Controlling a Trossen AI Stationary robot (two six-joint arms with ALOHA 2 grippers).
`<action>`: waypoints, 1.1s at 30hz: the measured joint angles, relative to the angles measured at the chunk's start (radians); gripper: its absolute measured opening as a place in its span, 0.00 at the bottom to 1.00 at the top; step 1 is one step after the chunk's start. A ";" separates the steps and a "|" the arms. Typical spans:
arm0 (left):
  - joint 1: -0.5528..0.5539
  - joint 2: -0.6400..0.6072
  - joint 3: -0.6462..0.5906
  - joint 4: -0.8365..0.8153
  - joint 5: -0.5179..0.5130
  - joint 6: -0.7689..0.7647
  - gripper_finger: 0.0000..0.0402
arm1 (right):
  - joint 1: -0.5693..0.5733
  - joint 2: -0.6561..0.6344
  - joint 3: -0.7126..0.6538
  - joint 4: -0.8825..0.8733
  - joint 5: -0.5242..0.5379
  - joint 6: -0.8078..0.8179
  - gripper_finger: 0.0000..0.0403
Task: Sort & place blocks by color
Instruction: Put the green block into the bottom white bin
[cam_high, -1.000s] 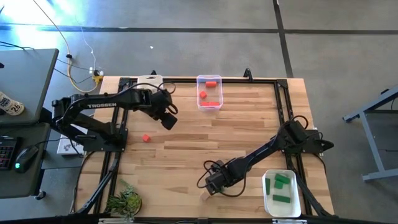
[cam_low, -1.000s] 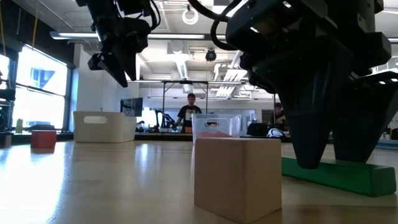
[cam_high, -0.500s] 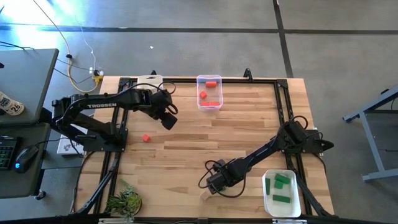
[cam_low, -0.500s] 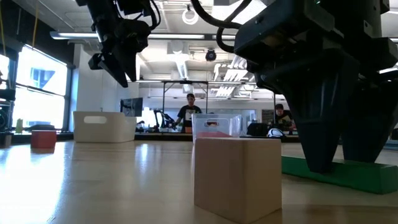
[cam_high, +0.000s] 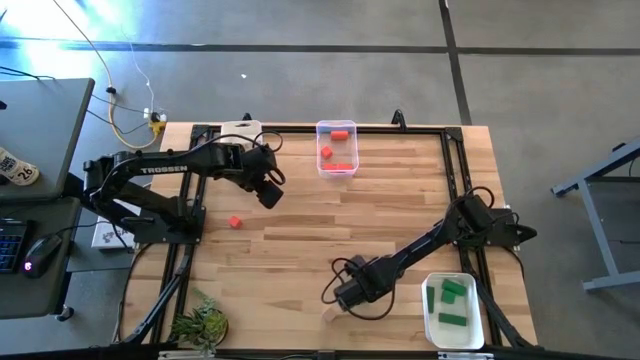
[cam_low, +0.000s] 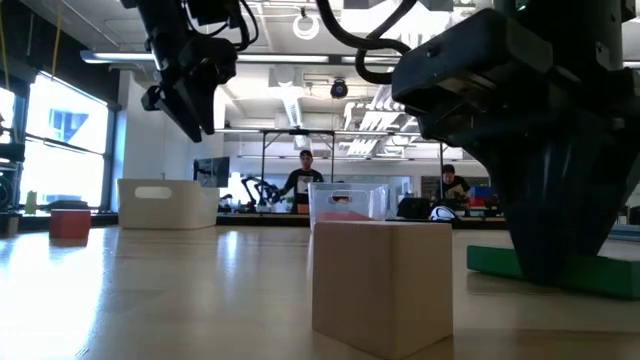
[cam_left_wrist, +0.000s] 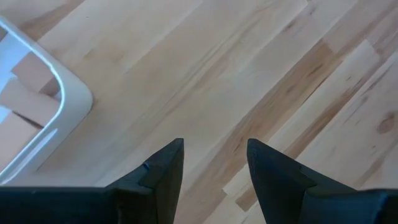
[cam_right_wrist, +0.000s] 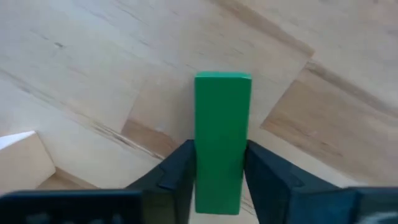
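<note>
1. Sorting stands partly done: we count three red blocks in the clear bin (cam_high: 337, 148) at twelve o'clock and four green ones in the white bin (cam_high: 452, 310) at five o'clock.
2. Left over, we see a red cube (cam_high: 234, 222) at nine o'clock and a pale wood block (cam_low: 380, 283) near six o'clock.
3. Our right gripper (cam_right_wrist: 216, 163) at six o'clock has its fingers pressed against a green bar (cam_right_wrist: 221, 130) (lying on the table).
4. Our left gripper (cam_left_wrist: 214, 163) hangs at ten o'clock, parted and holding nothing, beside a white bin (cam_left_wrist: 59, 127) of wood blocks.
5. We read "TROSSEN" on the left arm (cam_high: 160, 168).
</note>
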 joint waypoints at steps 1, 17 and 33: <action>0.000 0.000 0.000 -0.007 -0.003 0.001 0.41 | -0.001 0.000 0.000 0.000 0.000 -0.010 0.26; -0.001 0.000 0.000 -0.028 -0.018 -0.007 0.41 | 0.004 0.006 0.211 -0.307 0.089 -0.186 0.18; -0.079 0.000 0.000 -0.044 -0.012 -0.060 0.41 | 0.094 -0.009 0.462 -0.742 0.196 -0.168 0.18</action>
